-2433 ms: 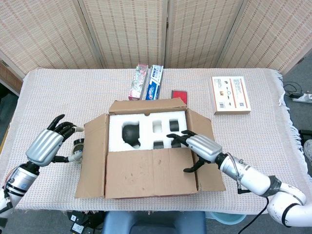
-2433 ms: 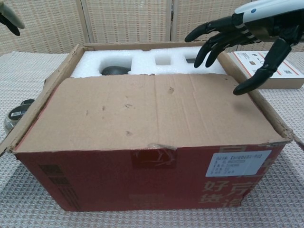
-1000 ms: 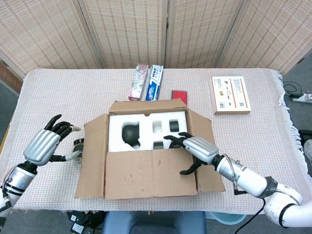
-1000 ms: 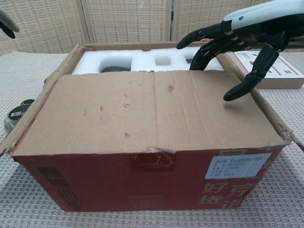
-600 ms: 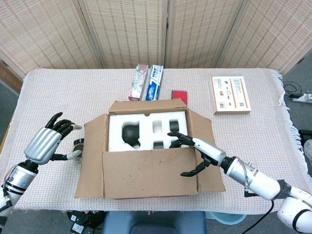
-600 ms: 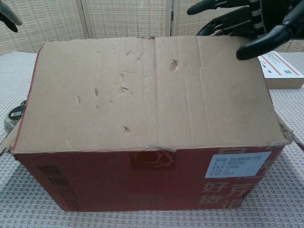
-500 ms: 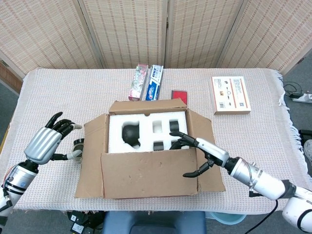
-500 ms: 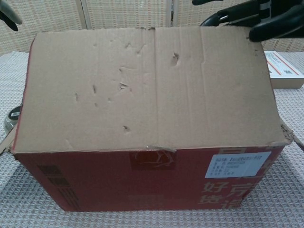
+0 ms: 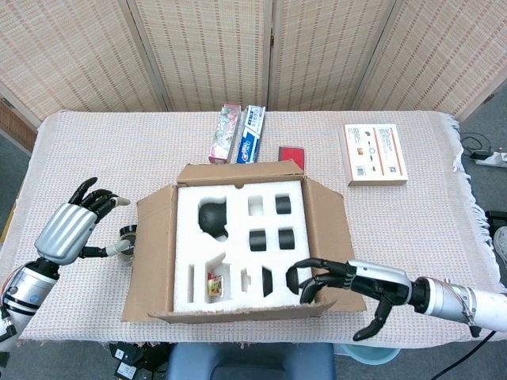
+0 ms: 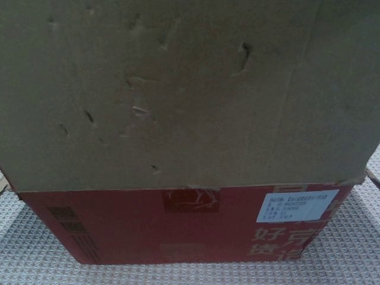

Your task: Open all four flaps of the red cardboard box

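The table (image 9: 412,229), covered in a pale woven cloth, is carrying the red cardboard box (image 10: 178,222) at the middle of its near edge, directly in front of the robot. In the head view the left, right and far flaps are lying spread outward. The near flap (image 10: 178,89) is standing almost upright, filling most of the chest view and hiding both hands there; it appears to be partway through its swing toward the robot, so the task looks nearly finished.

The white foam insert (image 9: 238,245) is sitting exposed inside the box, its cut-outs holding dark items in place, presumably as packing.

The right hand (image 9: 348,286) is hooking its curled dark fingers (image 9: 305,279) over the top edge of the near flap at its right end, apparently to draw it down and outward; whether the grip is closed around the edge cannot be told.

The left hand (image 9: 71,229) is hovering close beside the box's left flap (image 9: 150,253), fingers spread and holding nothing, beside a small round dark object (image 9: 127,237) on the cloth.
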Available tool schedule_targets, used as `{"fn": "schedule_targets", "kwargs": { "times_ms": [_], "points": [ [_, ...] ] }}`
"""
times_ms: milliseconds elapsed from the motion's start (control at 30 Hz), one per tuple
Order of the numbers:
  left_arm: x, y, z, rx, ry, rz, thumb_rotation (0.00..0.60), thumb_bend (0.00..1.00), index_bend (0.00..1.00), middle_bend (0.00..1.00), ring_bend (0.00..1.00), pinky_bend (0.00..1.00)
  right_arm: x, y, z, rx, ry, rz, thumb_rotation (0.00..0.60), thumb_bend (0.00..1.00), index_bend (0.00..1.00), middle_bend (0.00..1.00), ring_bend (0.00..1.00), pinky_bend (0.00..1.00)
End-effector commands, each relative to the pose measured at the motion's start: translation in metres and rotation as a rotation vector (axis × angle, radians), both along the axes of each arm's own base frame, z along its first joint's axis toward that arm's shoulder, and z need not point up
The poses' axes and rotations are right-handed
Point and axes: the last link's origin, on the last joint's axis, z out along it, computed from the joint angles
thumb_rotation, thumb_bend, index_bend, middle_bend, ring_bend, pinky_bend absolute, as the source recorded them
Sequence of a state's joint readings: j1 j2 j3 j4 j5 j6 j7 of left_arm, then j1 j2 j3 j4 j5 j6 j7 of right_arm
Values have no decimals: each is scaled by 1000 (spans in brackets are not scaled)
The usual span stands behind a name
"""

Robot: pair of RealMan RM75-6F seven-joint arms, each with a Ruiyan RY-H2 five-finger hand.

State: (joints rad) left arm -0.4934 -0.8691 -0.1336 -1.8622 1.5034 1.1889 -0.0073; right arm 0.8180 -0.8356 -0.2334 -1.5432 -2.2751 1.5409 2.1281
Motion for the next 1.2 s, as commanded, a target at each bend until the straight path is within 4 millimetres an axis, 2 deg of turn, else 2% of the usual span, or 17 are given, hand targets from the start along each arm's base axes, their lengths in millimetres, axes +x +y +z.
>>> {"fn": "schedule_targets", "kwargs": {
  "times_ms": [33, 400, 533, 733, 900, 1200],
  "points": [
    [1, 0, 0, 0, 3, 0, 0, 171, 275, 307, 215, 0, -1, 5, 3, 33, 9, 35, 600, 171, 4, 288, 274, 86],
    [2, 0, -1, -3, 6, 5, 0, 171, 275, 307, 215, 0, 1, 16, 1, 94, 0, 49, 600, 171, 4, 288, 287, 91],
    [2, 0, -1, -1, 5, 4, 0, 171, 275, 307, 215, 0, 3, 22, 4, 124, -23, 61, 600, 172, 4, 288, 287, 91],
    [0, -2, 1, 4, 2, 6, 0, 171, 275, 307, 215, 0, 3, 29, 17, 76, -50, 76, 600, 172, 4, 288, 287, 91],
    [-3, -2, 2, 10, -5, 13, 0, 171, 275, 307, 215, 0, -3, 25, 23, -98, 11, 58, 600, 171, 4, 288, 287, 91],
    [-18, -2, -3, 15, -32, 70, 0, 171, 274, 307, 215, 0, -27, 19, 12, -551, 325, 48, 600, 171, 4, 255, 244, 91]
  ]
}}
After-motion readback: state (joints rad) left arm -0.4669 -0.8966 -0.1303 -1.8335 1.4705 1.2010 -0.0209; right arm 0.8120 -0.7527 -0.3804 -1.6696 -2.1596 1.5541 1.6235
